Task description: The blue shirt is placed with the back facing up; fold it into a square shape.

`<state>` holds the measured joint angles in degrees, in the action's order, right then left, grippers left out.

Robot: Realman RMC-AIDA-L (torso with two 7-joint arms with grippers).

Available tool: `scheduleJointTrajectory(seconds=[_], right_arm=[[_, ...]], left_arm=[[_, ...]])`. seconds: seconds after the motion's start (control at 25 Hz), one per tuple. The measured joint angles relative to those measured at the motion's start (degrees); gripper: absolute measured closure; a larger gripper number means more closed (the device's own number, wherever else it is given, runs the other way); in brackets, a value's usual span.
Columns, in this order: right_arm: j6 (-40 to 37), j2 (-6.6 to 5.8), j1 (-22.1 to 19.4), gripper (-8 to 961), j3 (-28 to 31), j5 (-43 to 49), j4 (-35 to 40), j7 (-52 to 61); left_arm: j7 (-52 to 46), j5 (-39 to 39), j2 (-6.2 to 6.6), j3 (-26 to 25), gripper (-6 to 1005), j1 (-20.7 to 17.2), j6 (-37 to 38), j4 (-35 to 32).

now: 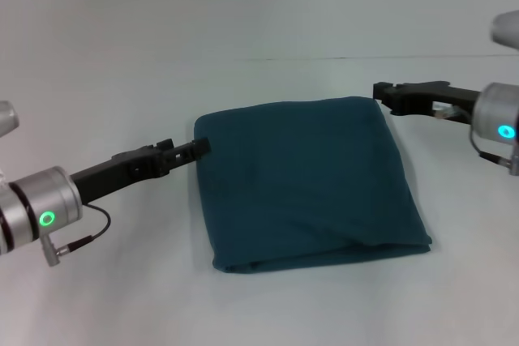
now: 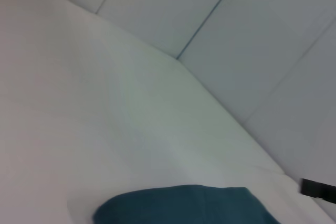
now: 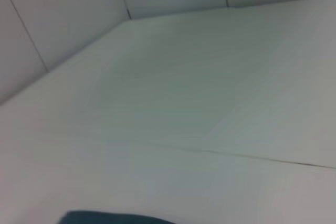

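Note:
The blue shirt (image 1: 304, 180) lies folded into a roughly square bundle in the middle of the white table, with layered edges showing along its near side. My left gripper (image 1: 201, 148) hovers at the shirt's far left corner, its tip above the fabric edge. Just off the far right corner my right gripper (image 1: 388, 95) hovers, close to the cloth. In the left wrist view the shirt (image 2: 184, 205) fills the lower edge, and the right gripper (image 2: 317, 190) shows as a black piece farther off. Only a sliver of shirt (image 3: 115, 217) appears in the right wrist view.
The white table (image 1: 259, 305) spreads all around the shirt and meets a pale wall (image 1: 259, 6) behind. A thin cable (image 1: 85, 237) hangs from the left wrist near the front left.

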<state>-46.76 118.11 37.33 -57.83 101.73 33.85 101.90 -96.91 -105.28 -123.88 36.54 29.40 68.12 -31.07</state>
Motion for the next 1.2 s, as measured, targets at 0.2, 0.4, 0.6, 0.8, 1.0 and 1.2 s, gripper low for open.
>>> scheduleJointTrajectory(seconds=[0.2, 0.4, 0.6, 0.8, 1.0, 1.2], right_arm=[[-9.4, -1.31, -2.1, 822, 4.8, -0.3, 0.3, -0.3], [-16.6, -2.69, -3.6, 660, 8.3, -0.3, 0.8, -0.3], [-20.5, -3.03, -5.1, 504, 8.8, -0.2, 3.4, 0.1], [-21.8, -3.1, -5.6, 376, 10.1, 0.0, 4.1, 0.4], [-21.9, -3.15, -5.7, 284, 10.4, 0.1, 4.1, 0.5], [-21.8, -3.16, -5.7, 279, 10.4, 0.1, 4.2, 0.5]], left_arm=[[-0.9, 0.0, -0.02, -0.1, 120, 1.2, -4.2, 1.2], [-2.5, -0.5, -0.04, 0.3, 121, 3.5, -8.9, 2.7], [-4.2, -0.8, -0.06, 2.3, 122, 6.2, -15.3, 4.5], [-4.7, -0.5, -0.12, 4.7, 124, 7.7, -21.4, 5.3], [-4.6, -0.6, -0.18, 6.1, 125, 8.8, -24.4, 6.2], [-4.5, -0.4, -0.22, 10.0, 126, 9.3, -24.2, 6.2]])
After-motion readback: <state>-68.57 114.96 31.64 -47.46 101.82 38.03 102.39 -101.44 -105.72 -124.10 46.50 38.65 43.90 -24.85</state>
